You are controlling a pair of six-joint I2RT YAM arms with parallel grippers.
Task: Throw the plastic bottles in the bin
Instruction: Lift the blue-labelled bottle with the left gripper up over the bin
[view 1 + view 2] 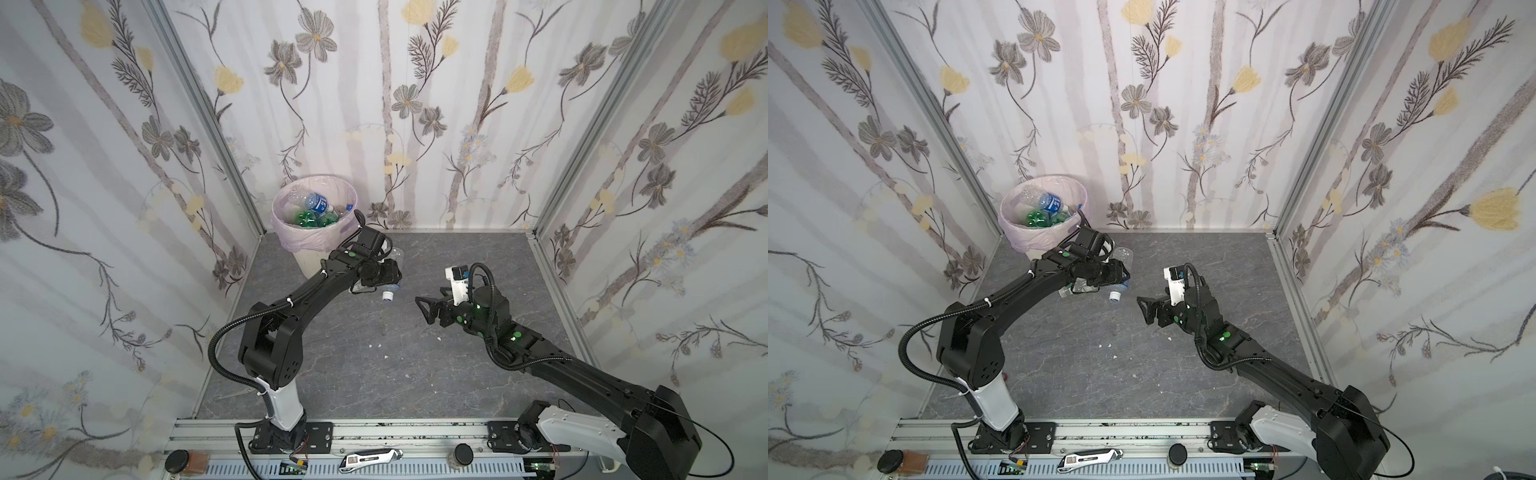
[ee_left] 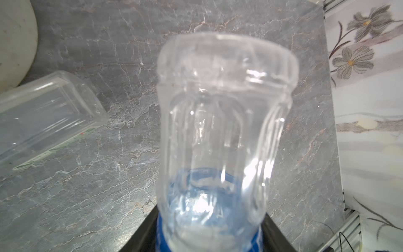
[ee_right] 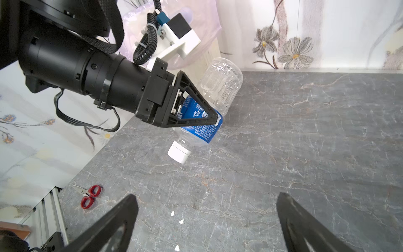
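Right, left claw [image 3: 208, 122] is clamped on a clear bottle [image 3: 220, 85] at its blue label [image 3: 202, 132]. The bottle looks clear of the surface [image 3: 305, 152], at the bin's [image 1: 291, 243] 4 o'clock in a top view. Its long axis runs about 12-to-6, white cap [image 3: 179, 153] low toward 6, base high. Risk: the grip sits near the neck, so the thin wall could slip or pivot and the base could clip the rim. Right claw [image 1: 428, 309] is wide and empty.

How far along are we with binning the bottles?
Done: several bottles, clear and green, lie in the bin. In hand: the left gripper grips a blue-labelled clear bottle; the right gripper is open, empty. Left: one squarish clear bottle lying near the bin.
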